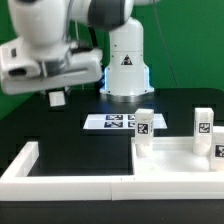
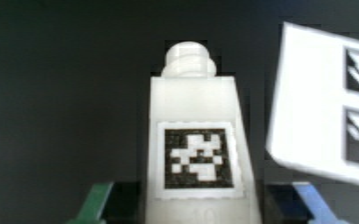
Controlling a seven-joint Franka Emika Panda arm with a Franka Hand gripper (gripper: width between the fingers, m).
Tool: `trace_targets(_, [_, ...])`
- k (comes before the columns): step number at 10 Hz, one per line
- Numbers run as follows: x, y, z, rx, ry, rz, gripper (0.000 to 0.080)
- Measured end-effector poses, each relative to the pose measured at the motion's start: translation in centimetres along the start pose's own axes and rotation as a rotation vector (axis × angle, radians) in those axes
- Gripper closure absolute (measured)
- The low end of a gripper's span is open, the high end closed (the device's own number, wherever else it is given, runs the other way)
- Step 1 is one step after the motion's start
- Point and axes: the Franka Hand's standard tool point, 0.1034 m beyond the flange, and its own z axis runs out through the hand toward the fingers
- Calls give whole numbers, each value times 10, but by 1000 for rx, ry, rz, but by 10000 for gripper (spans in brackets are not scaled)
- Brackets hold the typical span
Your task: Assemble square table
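The arm reaches in from the upper part of the exterior view, and its white wrist block sits high on the exterior view's left, well above the bench. The round base of the arm stands behind, near the middle. The pincer is seen best in the wrist view: its two dark fingers stand on both sides of a white leg and press against it, so the leg is gripped between them.
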Motion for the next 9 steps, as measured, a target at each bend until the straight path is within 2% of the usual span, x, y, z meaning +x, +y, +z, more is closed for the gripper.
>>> trace_targets(1, [14,-16,-26,-1,81,-18,508])
trace_targets(2, [22,-28,-49,28,170,-11,508])
trace_targets(3, [21,-24,-58,23,225,-5,508])
trace_targets(4, [24,-21,-57,9,307,-5,508])
trace_targets(6, [24,-20,-56,-1,445,-1,508])
trace_targets(7, [29,-26,-62,-9,482,17,508])
trace_targets(9, [63,-61,-111,7,628,62,508])
